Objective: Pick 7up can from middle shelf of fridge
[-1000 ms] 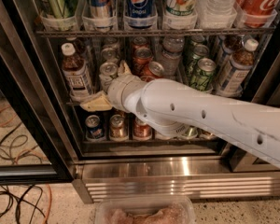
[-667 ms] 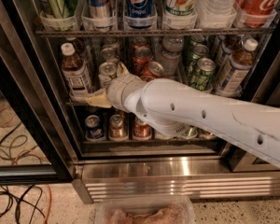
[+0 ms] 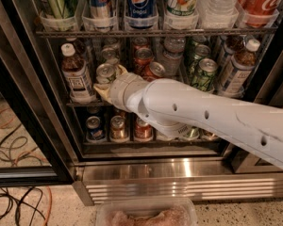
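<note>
at the left of the middle shelf (image 3: 80, 103), the gripper (image 3: 108, 82) sat at the 7up can (image 3: 105, 72); its hold couldn't be told.

Shop or canteen corner, this: tall black-framed drinks cooler (image 3: 179, 171), cans (image 3: 205, 72) and bottles (image 3: 76, 75) racked all round the gripper (image 3: 102, 90), black cables (image 3: 9, 206) on speckled floor (image 3: 66, 209) below-left.

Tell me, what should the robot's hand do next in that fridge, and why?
Probably finish closing the hand around the 7up can on the middle shelf. The hand sits at the shelf's front edge, at the can, but whether it grips the can is hidden by the arm.
</note>
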Action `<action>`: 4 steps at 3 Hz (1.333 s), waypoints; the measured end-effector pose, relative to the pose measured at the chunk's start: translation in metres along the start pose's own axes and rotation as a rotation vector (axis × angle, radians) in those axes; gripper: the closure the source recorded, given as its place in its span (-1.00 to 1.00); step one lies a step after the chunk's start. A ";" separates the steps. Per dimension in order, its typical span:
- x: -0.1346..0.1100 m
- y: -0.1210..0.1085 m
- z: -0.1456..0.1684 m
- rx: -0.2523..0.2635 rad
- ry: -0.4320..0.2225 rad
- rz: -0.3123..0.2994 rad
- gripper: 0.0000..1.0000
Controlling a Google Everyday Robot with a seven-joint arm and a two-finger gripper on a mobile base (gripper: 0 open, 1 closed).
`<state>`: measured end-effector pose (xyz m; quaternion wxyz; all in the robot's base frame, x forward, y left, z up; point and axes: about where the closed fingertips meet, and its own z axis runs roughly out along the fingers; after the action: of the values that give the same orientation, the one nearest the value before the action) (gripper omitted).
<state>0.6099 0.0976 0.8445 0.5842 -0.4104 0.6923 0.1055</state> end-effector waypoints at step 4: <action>-0.007 -0.011 -0.042 0.013 0.006 0.010 1.00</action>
<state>0.5871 0.0672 0.8673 0.5841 -0.4035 0.6968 0.1027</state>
